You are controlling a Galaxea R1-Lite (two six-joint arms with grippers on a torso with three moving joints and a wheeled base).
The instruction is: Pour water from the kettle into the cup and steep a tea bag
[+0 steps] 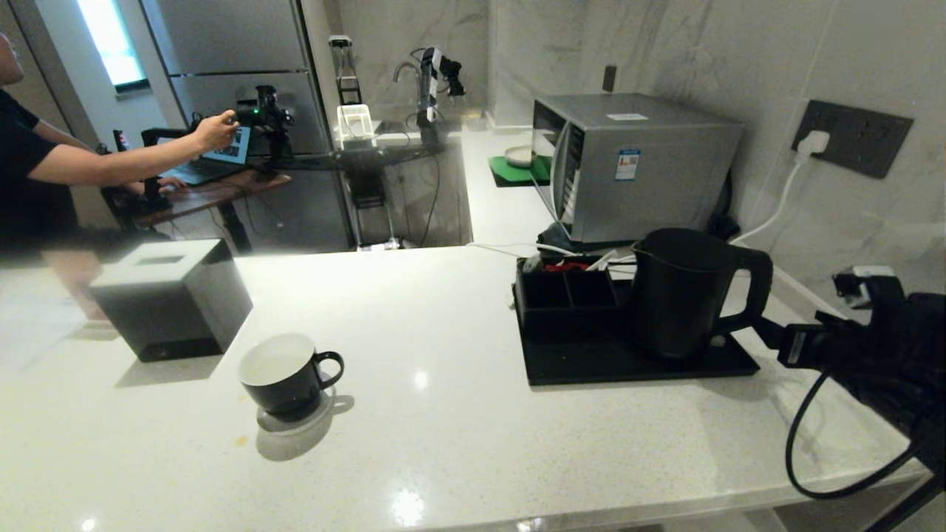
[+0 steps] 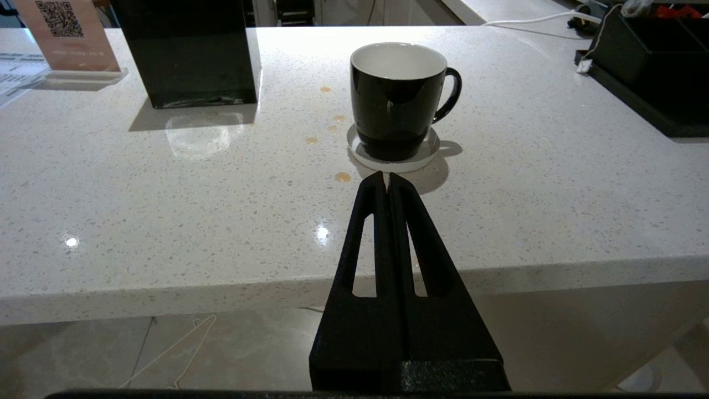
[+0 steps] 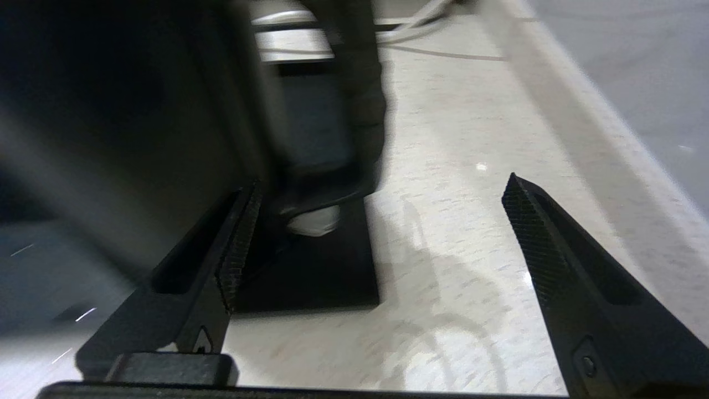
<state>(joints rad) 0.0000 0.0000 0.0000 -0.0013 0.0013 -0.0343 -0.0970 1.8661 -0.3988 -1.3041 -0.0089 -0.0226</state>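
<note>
black kettle (image 1: 680, 292): likely heavy, rigid; take by loop handle (image 1: 750, 288)
right gripper (image 3: 376, 244): jaws wide, empty, beside handle
left gripper (image 2: 388, 185): jaws closed

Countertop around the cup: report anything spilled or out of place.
Several small amber droplets dot the white countertop beside the cup and its coaster, looking like tea-coloured spills. Nothing else stands out.

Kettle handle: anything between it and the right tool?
Nothing visible. The right tool is open just short of the kettle handle, which faces it on the black tray, with only bare counter between.
</note>
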